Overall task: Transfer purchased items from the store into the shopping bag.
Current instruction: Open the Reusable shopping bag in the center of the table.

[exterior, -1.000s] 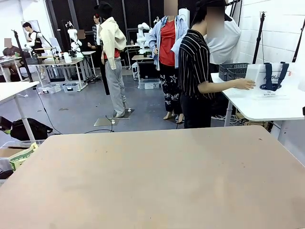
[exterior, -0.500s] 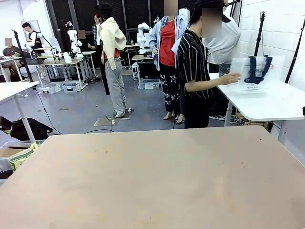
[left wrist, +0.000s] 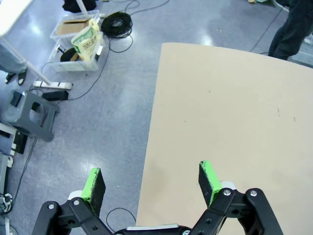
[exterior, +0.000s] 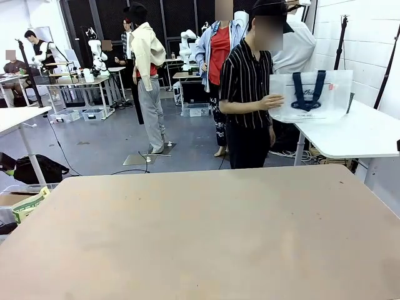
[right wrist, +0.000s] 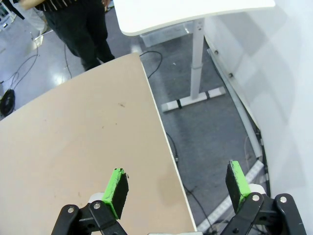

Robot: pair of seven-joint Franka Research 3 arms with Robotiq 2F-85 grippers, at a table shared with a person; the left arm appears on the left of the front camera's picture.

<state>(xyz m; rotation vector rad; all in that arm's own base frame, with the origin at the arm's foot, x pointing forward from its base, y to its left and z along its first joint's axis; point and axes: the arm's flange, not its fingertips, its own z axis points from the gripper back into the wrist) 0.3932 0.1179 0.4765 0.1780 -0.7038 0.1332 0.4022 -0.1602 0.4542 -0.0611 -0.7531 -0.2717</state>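
The shopping bag [exterior: 310,95] is up in the air beyond the tan table [exterior: 200,237], beside a white table [exterior: 356,134]. A person [exterior: 245,87] holds it with one hand [exterior: 273,102] on its edge. I cannot tell how that hand grips. The writing on the bag is too small to read. The left gripper [left wrist: 150,171] hangs spread wide over the tan table's edge and the grey floor [left wrist: 73,122], holding nothing. The right gripper [right wrist: 176,171] is spread wide too.

Front camera facing across the tan table [exterior: 200,237], wrist cameras above, looking down on its opposite edges
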